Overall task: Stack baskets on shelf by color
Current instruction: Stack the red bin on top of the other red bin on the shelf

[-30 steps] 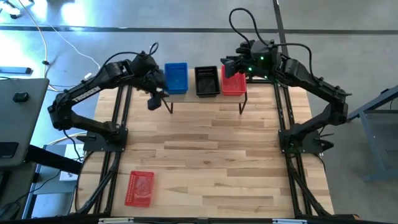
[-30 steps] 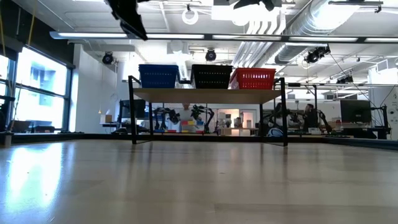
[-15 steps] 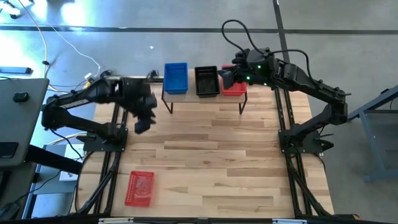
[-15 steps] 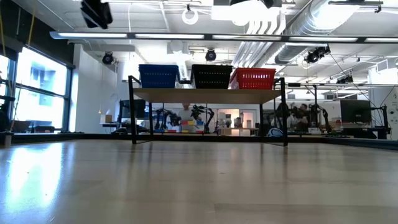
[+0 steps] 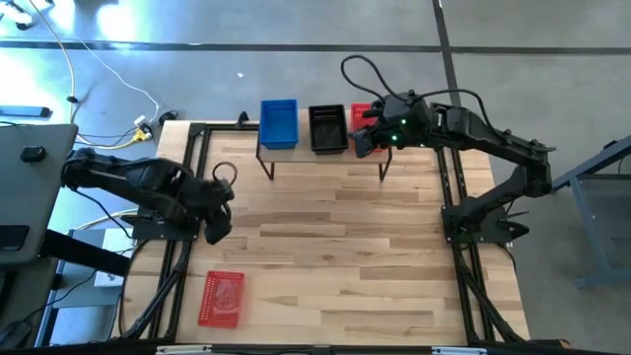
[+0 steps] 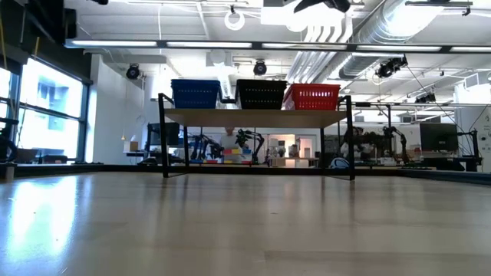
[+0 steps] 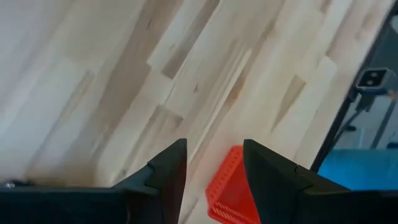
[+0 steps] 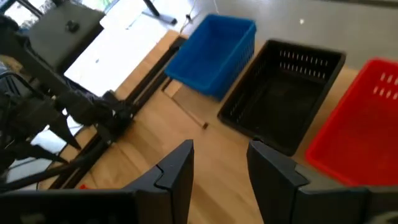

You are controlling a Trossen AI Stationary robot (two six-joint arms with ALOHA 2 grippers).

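Your left end effector [image 7: 211, 171], fingers apart and empty, hangs above the bench [image 5: 335, 256] short of the loose red basket [image 5: 222, 298]. The right end effector [image 8: 219, 167], also spread and empty, hovers by the shelf [image 6: 257, 117]; descend off-centre and you could clip the rim, skidding the basket away.

The surface [image 5: 335, 256] is a light butcher-block wooden top with black frame rails running along both sides. At its far edge stands the shelf [image 5: 325, 156], a low light-wood plank on thin black legs. Three basket stacks sit side by side on the plank: blue baskets [image 5: 279, 124] at the left, black baskets [image 5: 327, 128] in the middle, red baskets [image 6: 313, 97] at the right. A lone red basket [image 5: 221, 298] lies directly on the surface at the near left corner, well apart from the shelf.
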